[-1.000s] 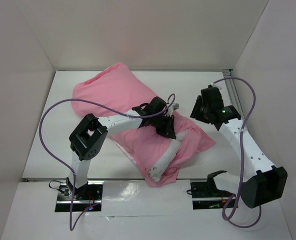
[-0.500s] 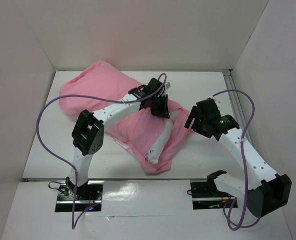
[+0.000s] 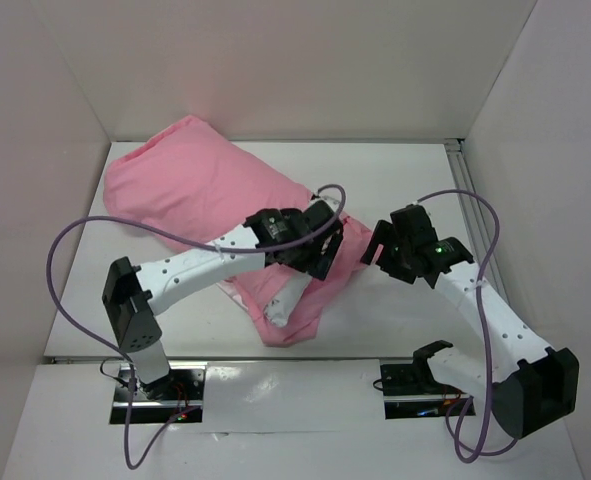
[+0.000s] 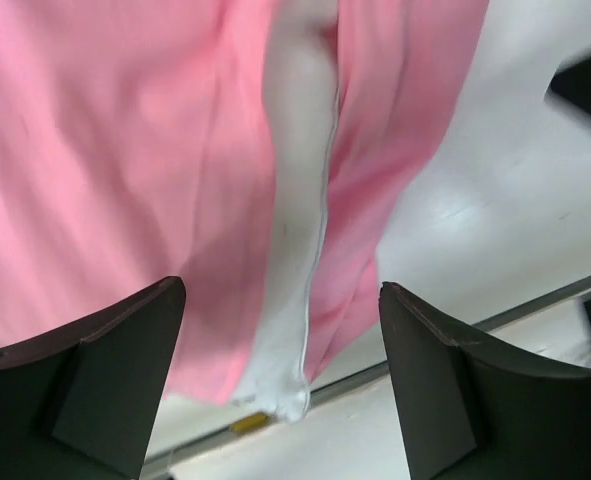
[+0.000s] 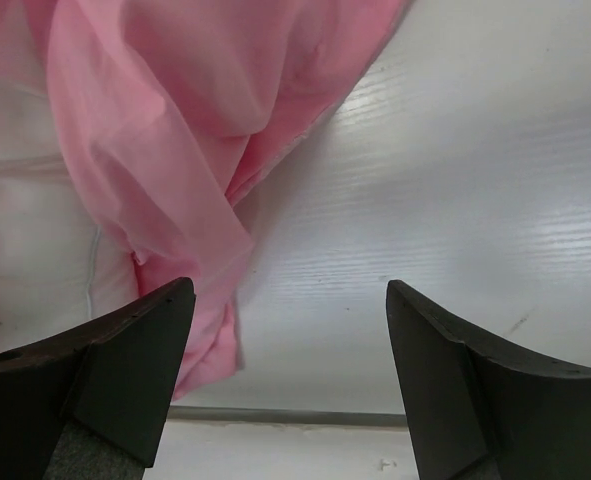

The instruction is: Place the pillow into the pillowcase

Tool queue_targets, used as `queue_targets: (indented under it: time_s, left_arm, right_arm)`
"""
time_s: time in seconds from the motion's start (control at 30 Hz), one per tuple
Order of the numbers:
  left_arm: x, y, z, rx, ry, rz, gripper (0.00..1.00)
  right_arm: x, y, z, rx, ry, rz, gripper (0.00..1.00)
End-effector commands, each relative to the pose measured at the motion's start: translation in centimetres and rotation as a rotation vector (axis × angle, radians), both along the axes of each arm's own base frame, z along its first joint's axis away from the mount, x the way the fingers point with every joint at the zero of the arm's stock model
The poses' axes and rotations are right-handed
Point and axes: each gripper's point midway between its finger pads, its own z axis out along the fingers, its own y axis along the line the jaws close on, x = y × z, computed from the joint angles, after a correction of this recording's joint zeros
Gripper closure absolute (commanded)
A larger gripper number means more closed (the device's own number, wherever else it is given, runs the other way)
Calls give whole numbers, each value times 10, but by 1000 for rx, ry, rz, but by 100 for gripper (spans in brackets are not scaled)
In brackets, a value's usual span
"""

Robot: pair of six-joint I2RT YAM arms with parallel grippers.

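The pink satin pillowcase [image 3: 190,190] lies across the table from the far left down to the near middle. A narrow strip of the white pillow [image 3: 287,297] shows through its near opening; the rest of the pillow is hidden inside. My left gripper [image 3: 322,258] hovers over that near part, open, with nothing between its fingers. In the left wrist view the pillow [image 4: 297,230] runs as a white band between pink folds of the pillowcase [image 4: 115,150], above the left gripper [image 4: 280,330]. My right gripper [image 3: 376,244] is open just right of the pillowcase edge [image 5: 165,140], over bare table.
White walls close the table in at the back, left and right. A metal rail [image 3: 461,170] runs along the far right side. The table's near edge [image 5: 375,415] lies just past the cloth. Purple cables [image 3: 75,290] loop from both arms.
My left gripper has opened and let go of the pillowcase after dragging it toward the far left. The right gripper has opened wider and moved left to the cloth's edge.
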Motion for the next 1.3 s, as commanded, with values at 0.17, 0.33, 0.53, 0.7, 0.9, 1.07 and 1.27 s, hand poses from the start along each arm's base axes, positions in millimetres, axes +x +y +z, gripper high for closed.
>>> queue_targets:
  time_s: [0.17, 0.33, 0.53, 0.7, 0.9, 1.07, 1.27]
  left_arm:
    - [-38, 66, -30, 273, -86, 99, 6]
    - [-48, 68, -56, 278, -56, 85, 0]
    - [-41, 44, -89, 221, 29, 48, 12]
    - [1, 34, -94, 82, 142, 93, 100]
    - [42, 20, -30, -189, 137, 90, 100]
    - [59, 19, 11, -325, 132, 66, 100]
    - [65, 19, 23, -363, 126, 60, 100]
  right_arm:
    - [13, 13, 6, 49, -49, 22, 16]
    - [7, 14, -4, 55, -24, 32, 16]
    - [6, 18, -3, 76, -28, 46, 16]
    - [9, 26, 9, 124, -75, 72, 16]
    - [29, 72, 31, 305, -201, 121, 18]
    - [67, 93, 46, 286, -298, 70, 25]
    - [107, 102, 30, 261, -300, -5, 29]
